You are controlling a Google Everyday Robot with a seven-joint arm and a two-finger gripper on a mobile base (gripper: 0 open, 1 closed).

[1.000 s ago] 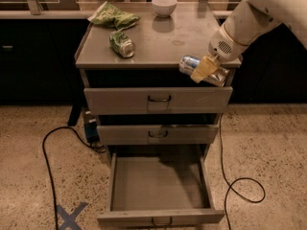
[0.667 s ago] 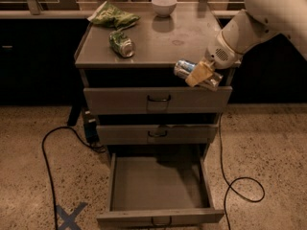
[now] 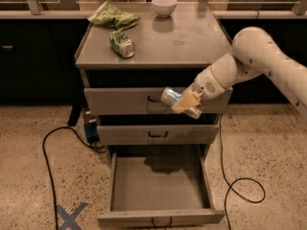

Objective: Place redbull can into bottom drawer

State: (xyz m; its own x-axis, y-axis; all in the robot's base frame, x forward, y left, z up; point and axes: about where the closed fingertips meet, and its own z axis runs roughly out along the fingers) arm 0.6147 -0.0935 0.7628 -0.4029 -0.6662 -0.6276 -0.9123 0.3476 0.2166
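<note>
Cabinet (image 3: 192,42): bottom drawer (image 3: 158,188) pulled out, floor bare, nothing in it; upper 2 look shut. Gripper (image 3: 188,104) hangs in front of top drawer face, well above the open one, clamped across redbull can (image 3: 171,97), which lies sideways. Risks: release from up here and the can prob bounces or rolls over the low front rim; on descent the can end may clip the mid drawer front. Bowl (image 3: 164,6) on top, contents not visible. Green can (image 3: 122,43) on its side, irrelevant.
</note>
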